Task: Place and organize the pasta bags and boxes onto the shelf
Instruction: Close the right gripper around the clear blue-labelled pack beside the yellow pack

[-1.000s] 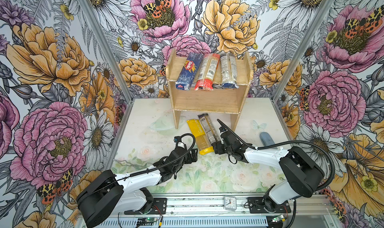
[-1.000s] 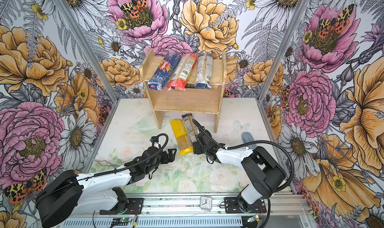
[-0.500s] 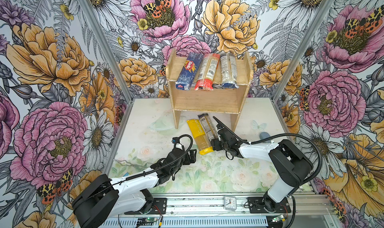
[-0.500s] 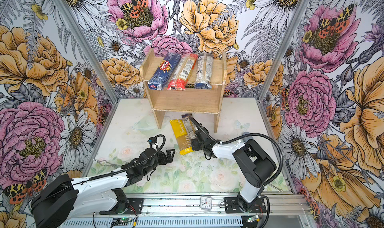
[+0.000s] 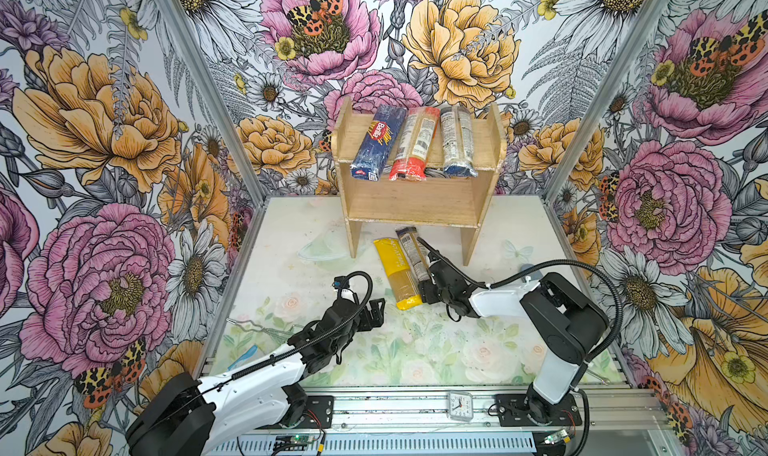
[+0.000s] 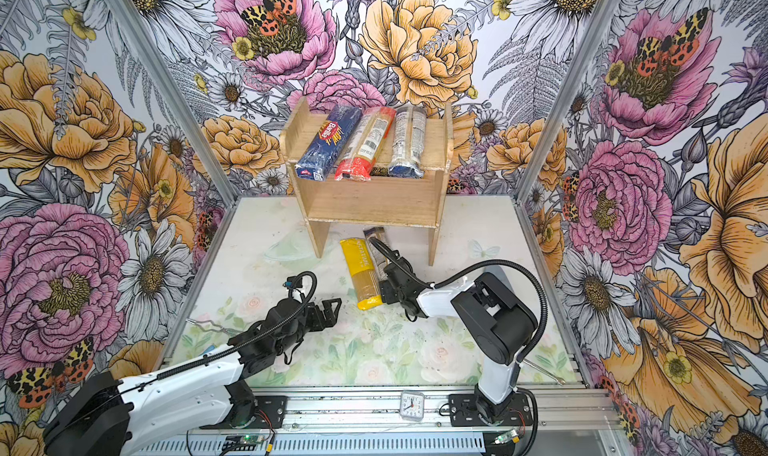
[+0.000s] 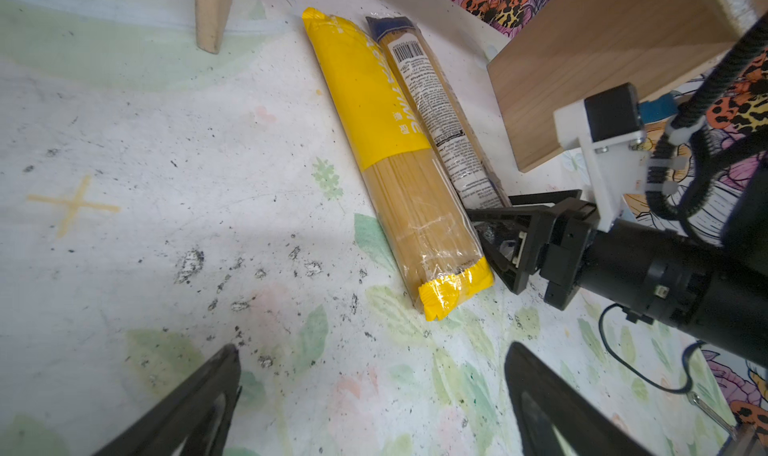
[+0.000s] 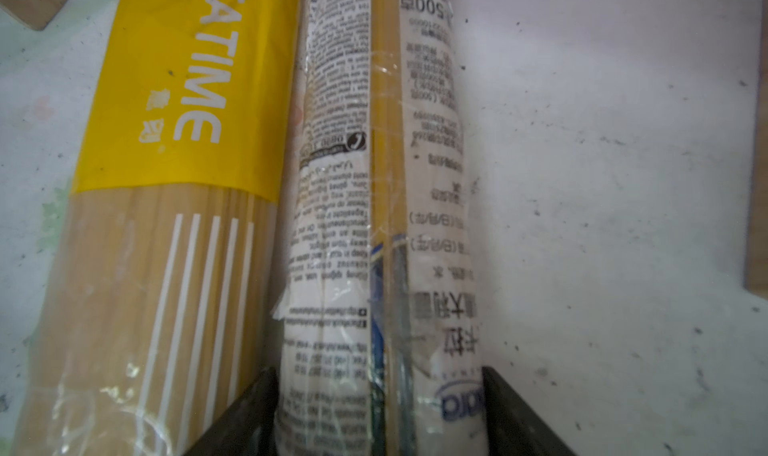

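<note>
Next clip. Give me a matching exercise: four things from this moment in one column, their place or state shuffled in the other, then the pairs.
1. Barilla box
2. yellow-ended bag
3. slim grey-labelled bag
4. left gripper

A. open, holding nothing
B. lying on the table, flanked by the right gripper
C. leftmost pack on the shelf, top tier
D. lying on the table, no gripper around it

Pairs: 1-C, 2-D, 3-B, 4-A
</note>
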{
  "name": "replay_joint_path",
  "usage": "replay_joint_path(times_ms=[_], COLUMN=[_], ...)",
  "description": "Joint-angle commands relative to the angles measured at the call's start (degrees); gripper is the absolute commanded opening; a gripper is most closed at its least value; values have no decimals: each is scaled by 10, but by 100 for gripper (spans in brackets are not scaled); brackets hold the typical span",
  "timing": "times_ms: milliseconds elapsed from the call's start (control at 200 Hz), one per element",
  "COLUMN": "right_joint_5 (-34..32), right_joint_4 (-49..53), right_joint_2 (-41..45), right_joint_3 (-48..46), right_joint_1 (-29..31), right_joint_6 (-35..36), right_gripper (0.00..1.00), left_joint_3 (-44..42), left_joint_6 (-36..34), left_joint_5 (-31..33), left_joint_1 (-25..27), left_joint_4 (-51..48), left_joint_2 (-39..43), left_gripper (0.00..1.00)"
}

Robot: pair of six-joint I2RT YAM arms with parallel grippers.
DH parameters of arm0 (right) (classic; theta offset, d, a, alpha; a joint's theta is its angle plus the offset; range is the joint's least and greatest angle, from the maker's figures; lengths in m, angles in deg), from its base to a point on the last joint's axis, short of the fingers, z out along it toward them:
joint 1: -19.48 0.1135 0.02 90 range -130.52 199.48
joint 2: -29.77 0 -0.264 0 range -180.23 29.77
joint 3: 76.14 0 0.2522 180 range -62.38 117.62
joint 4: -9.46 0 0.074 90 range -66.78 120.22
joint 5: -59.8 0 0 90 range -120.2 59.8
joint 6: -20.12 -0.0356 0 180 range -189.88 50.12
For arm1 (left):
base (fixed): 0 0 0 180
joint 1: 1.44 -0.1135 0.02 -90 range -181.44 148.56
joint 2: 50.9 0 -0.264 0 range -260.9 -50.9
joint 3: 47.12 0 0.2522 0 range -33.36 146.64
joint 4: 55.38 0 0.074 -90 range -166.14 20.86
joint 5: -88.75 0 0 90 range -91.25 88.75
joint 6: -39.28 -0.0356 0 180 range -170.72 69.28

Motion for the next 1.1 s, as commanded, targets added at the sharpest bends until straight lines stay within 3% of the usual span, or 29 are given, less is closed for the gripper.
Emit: replay_joint_path(times_ms=[0,220,440,921,1096], right_joint_5=[17,27,-8,-5,-5], right_joint_4=[9,9,2,1,0], right_joint_2=[-23,18,54,7,13], right_joint_3=[-2,-44,-89,-48,-56], right_joint_1=[26,54,54,47,45], right_joint_6=[-12,-35,-59,-58,-63], right_gripper=[75,73,74,74,68], left_joint_3=[-9,-8,-11,-7,-3], left_joint_6=[-8,-7,-6,-7,-6], left_joint_5=[-4,-5,-3,-2,-3], left_joint_1=[-7,-8,-10,-9,-8], left_joint_4=[-11,-16,-20,-20,-16], left_joint_2=[9,16,18,6,-9], left_gripper=[99,99,99,99,99])
